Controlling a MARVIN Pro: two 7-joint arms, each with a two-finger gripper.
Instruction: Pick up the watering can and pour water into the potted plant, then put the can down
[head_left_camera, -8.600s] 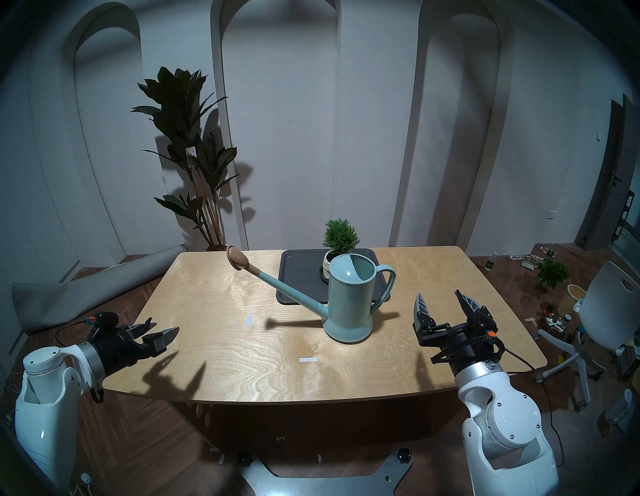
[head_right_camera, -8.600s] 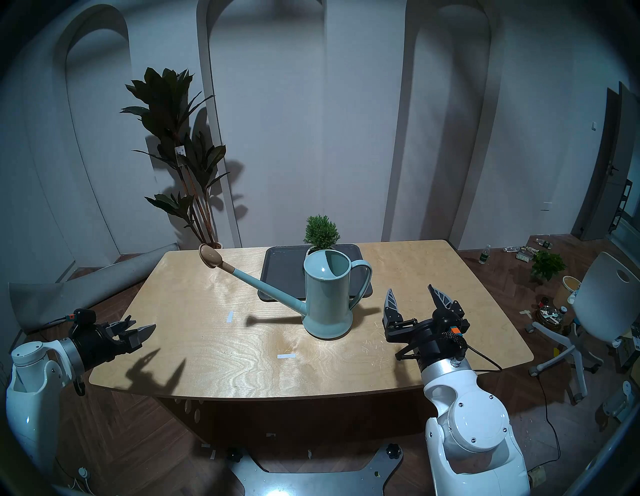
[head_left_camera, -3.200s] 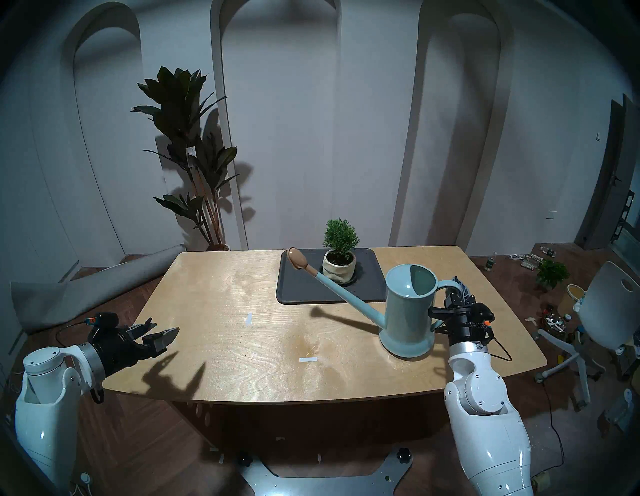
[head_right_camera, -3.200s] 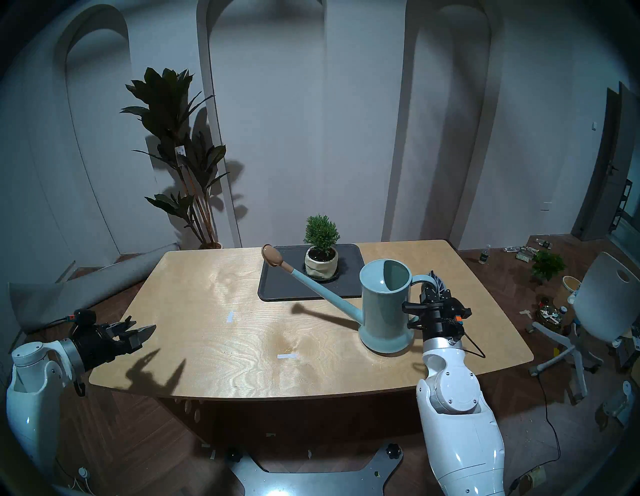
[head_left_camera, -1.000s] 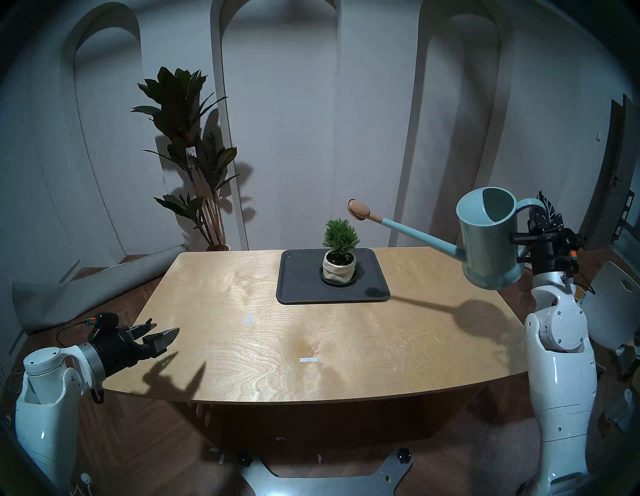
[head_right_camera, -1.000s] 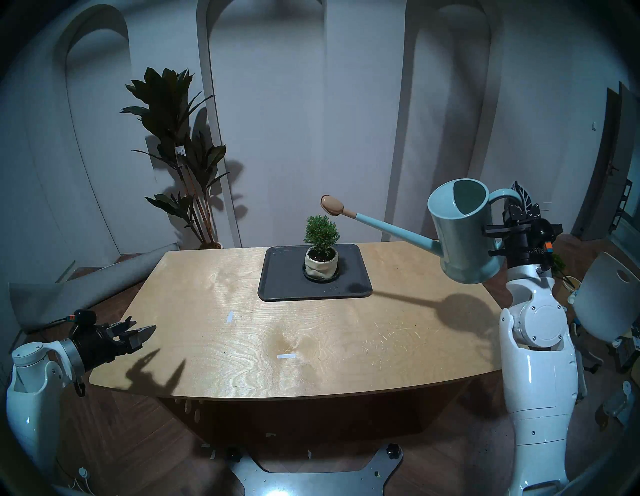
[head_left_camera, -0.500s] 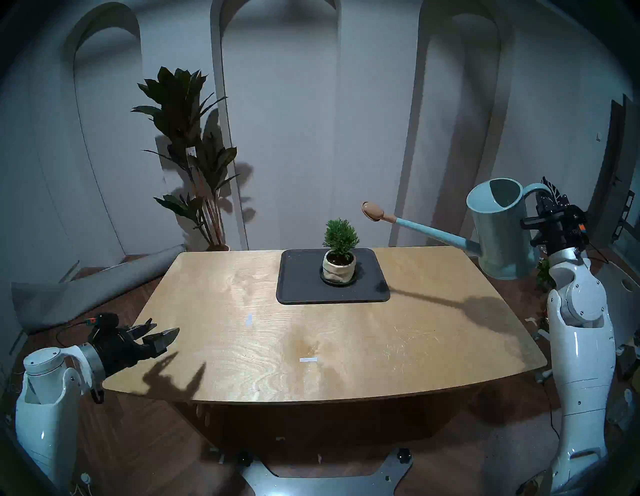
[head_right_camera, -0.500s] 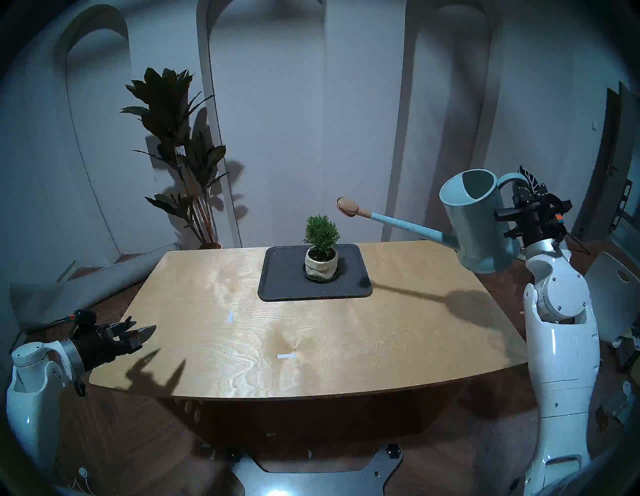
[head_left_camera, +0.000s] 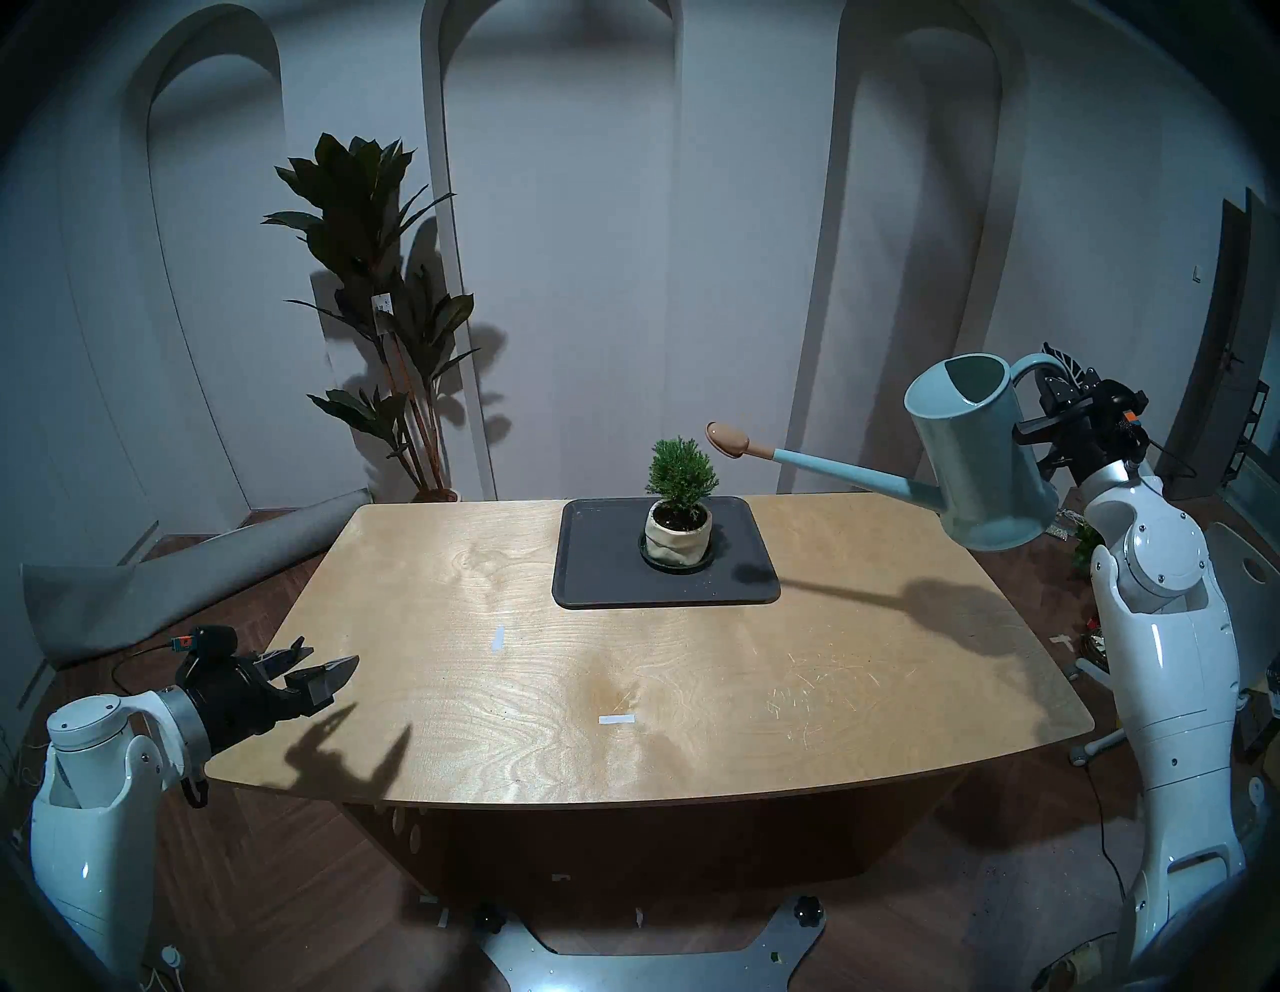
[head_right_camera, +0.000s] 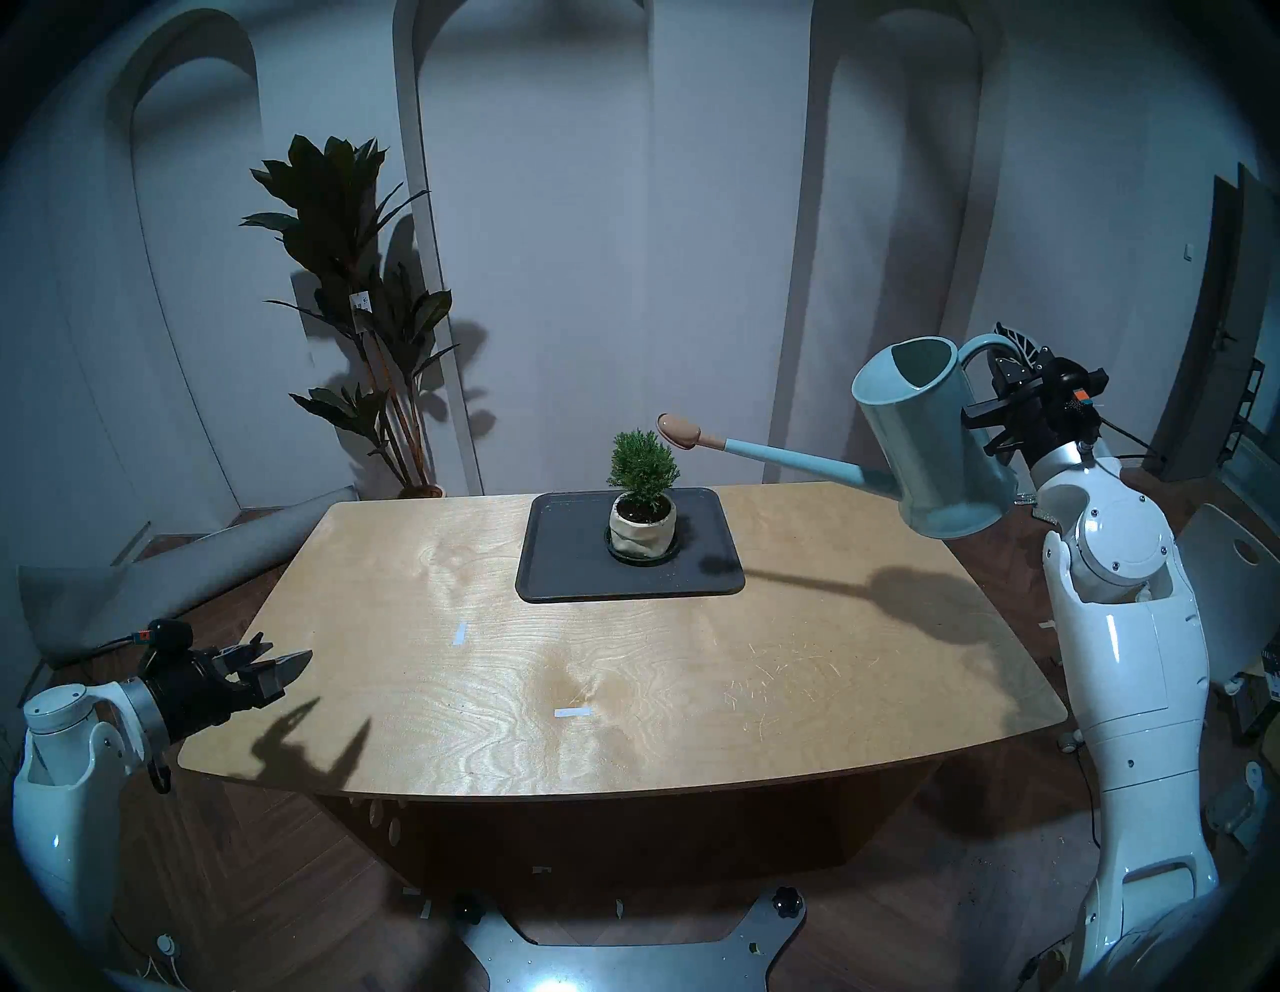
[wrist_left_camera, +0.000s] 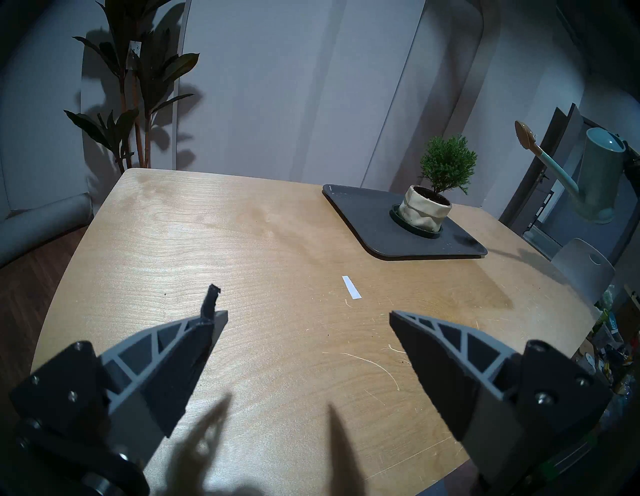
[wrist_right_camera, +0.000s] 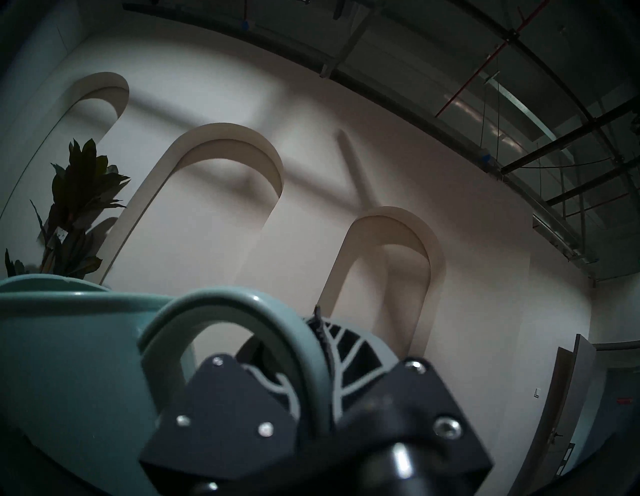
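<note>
Watering can (head_left_camera: 983, 457) clamped by my right gripper (head_left_camera: 1063, 377), aloft beyond table's right edge; next, tip rose over potted plant (head_left_camera: 680, 499).

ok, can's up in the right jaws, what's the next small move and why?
Probably carry the watering can a little further left: its rose hangs just right of the potted plant, not over the pot, and the spout is barely tipped. Then tilt.

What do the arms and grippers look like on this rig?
Glossy white arm shells, silver wrist rings, black gripper bodies. Left gripper: dark grey triangular fingers with lattice ribbing, frayed black pad on one fingertip. Right gripper: the same ribbed fingers. Small orange tag and black cable at each wrist.
</note>
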